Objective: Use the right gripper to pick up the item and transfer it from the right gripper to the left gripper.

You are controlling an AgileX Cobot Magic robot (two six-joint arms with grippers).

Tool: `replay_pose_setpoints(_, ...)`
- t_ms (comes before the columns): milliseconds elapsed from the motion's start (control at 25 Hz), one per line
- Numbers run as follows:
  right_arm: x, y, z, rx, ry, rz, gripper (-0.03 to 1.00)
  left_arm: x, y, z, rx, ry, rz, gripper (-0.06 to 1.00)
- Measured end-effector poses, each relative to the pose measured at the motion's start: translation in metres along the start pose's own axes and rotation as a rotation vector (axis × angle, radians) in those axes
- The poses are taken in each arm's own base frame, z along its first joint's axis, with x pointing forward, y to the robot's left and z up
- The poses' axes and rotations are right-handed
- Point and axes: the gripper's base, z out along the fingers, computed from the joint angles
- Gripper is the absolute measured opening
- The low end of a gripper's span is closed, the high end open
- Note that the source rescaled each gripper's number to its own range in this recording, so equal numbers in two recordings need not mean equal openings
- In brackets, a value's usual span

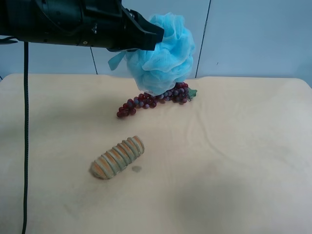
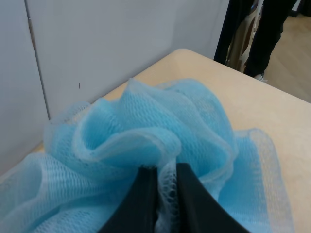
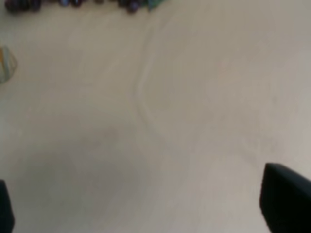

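The item, a fluffy light-blue mesh pouf (image 1: 163,53), hangs in the air above the table's far side. My left gripper (image 1: 156,36), on the bulky all-black arm at the exterior high view's left, is shut on it. The left wrist view shows the two black fingers (image 2: 146,194) pinching the mesh of the pouf (image 2: 146,131), close together. My right gripper (image 3: 141,204) is open over bare tabletop, with only its fingertips (image 3: 284,199) showing at the picture's edges and nothing between them. That arm does not appear in the exterior high view.
A purple-red grape bunch (image 1: 153,100) lies on the beige table (image 1: 234,161) just under the pouf. A ribbed tan-and-orange loaf (image 1: 118,157) lies nearer the front. A thin black cable (image 1: 25,136) hangs down at the left. White wall panels stand behind.
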Motion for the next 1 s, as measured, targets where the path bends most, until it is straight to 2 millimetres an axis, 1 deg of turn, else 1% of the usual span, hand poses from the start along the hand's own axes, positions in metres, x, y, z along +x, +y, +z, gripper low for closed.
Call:
replay_pose_setpoints(520,0.004,-0.002,-0.004,0.032,-0.025,0.032,1.00,0.000,0.002,0.000,-0.019,0.004,0.000,0.00)
replay_pose_setpoints(600,0.006,-0.001,-0.008,0.043,-0.052,0.037,1.00,0.000,0.002,0.000,-0.019,0.004,-0.001,0.00)
replay_pose_setpoints(680,0.012,0.000,-0.016,0.071,-0.110,0.046,1.00,0.000,0.002,0.000,-0.019,0.004,-0.001,0.00)
replay_pose_setpoints(760,0.017,0.002,-0.022,0.124,-0.156,0.070,1.00,0.000,0.002,0.000,-0.021,0.005,-0.001,0.00)
replay_pose_setpoints(880,0.017,0.003,-0.022,0.167,-0.161,0.094,1.00,0.000,0.002,0.000,-0.025,0.004,-0.006,0.00)
replay_pose_setpoints(1000,0.017,0.003,-0.022,0.174,-0.161,0.097,1.00,-0.002,0.003,-0.003,-0.039,-0.001,-0.004,0.00)
